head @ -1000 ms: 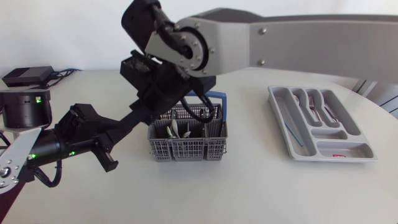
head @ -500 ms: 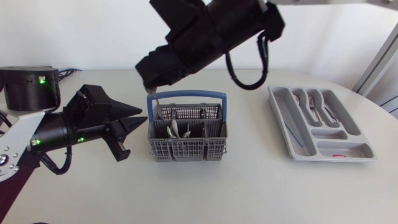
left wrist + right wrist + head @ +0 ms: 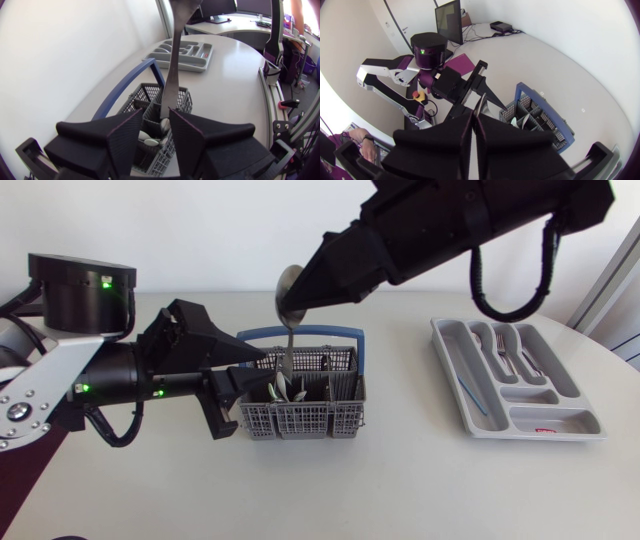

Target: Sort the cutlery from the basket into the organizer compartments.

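Since a second ago the right gripper (image 3: pixel 296 300) has risen above the grey plastic cutlery basket with the blue handle (image 3: pixel 300 420). Its fingers are clamped on the bowl end of a long steel spoon (image 3: pixel 288 340), whose handle hangs down to the basket's top, while the left gripper (image 3: pixel 243 376) has come up above the basket's left side, fingers apart. Lifting out looks nearly done; next the spoon must clear the blue handle and travel to the grey compartmented organizer tray (image 3: pixel 590 427), well apart on the basket's right.
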